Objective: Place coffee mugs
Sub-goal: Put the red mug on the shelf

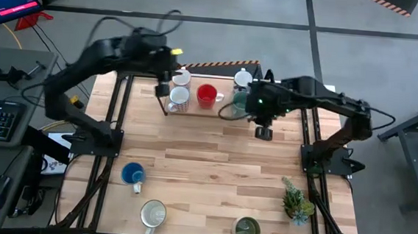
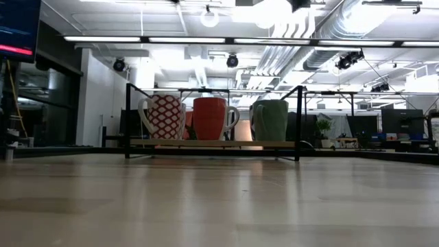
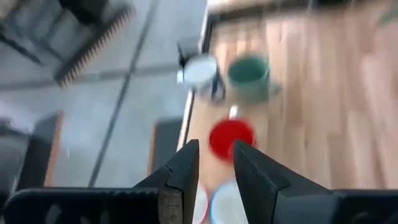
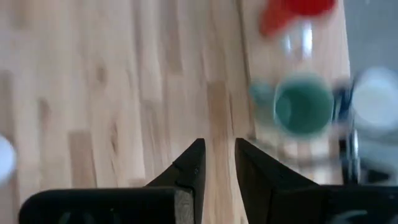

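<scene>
Five coffee mugs stand on a low black-framed rack [image 2: 212, 143] at the table's far edge: two white ones [image 1: 179, 96], a red one [image 1: 207, 95], a teal one [image 1: 238, 101] and another white one [image 1: 242, 79]. A blue mug [image 1: 133, 174], a cream mug [image 1: 153, 214] and an olive mug [image 1: 247, 228] stand on the table near its front edge. My left gripper [image 1: 163, 84] hovers over the rack's left end, narrowly open and empty [image 3: 214, 146]. My right gripper [image 1: 264, 132] hangs just in front of the rack's right end, narrowly open and empty [image 4: 219, 144].
A small spiky potted plant [image 1: 297, 200] stands near the table's right front corner. The middle of the wooden table [image 1: 214, 154] is bare planks. Black frame rails [image 1: 116, 125] run along the table's left and right sides.
</scene>
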`<state>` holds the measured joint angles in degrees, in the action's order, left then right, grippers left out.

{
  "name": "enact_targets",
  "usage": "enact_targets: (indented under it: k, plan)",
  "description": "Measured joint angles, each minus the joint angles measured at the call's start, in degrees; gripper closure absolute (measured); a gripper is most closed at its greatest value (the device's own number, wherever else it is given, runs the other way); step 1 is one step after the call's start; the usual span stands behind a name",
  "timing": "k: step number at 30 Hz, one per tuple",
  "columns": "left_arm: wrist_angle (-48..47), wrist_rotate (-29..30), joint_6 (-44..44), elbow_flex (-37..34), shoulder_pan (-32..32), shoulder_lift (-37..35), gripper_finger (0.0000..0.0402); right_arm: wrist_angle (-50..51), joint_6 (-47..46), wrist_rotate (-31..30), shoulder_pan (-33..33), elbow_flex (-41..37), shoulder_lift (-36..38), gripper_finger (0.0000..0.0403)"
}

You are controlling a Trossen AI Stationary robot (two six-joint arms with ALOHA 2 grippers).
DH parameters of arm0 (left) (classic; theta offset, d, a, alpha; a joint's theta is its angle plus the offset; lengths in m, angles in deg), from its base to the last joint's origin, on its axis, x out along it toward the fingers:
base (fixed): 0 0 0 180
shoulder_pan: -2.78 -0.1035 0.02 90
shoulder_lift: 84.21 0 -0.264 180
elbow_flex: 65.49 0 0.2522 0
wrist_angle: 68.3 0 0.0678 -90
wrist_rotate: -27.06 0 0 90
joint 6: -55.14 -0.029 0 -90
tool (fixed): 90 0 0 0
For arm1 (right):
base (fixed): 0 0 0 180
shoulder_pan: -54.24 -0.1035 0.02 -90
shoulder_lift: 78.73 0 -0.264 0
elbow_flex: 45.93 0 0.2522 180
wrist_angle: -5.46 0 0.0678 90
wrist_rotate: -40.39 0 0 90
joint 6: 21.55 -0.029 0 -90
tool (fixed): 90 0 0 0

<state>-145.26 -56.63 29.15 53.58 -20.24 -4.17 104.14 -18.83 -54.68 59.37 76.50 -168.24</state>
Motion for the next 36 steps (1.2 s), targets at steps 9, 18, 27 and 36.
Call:
enact_targets:
  k: [9,18,27,36]
  plan:
    - [1.0,-10.6,-3.5,0.2,-9.4,12.5,0.0314,-17.8,-13.9,-0.4,-1.4,-36.2,25.5,0.0336]
    - [2.4,-19.1,-3.2,0.2,-14.6,19.6,0.0314,-32.8,-27.0,-0.5,-8.7,-61.2,41.2,0.0336]
    - [8.0,-25.4,-2.6,0.2,-13.6,25.6,0.0314,-51.4,-27.8,-2.8,-14.8,-75.0,46.3,0.0336]
    - [6.9,-29.6,-2.6,0.2,-12.1,30.3,0.0314,-57.7,-30.2,-4.3,-19.1,-79.6,47.1,0.0336]
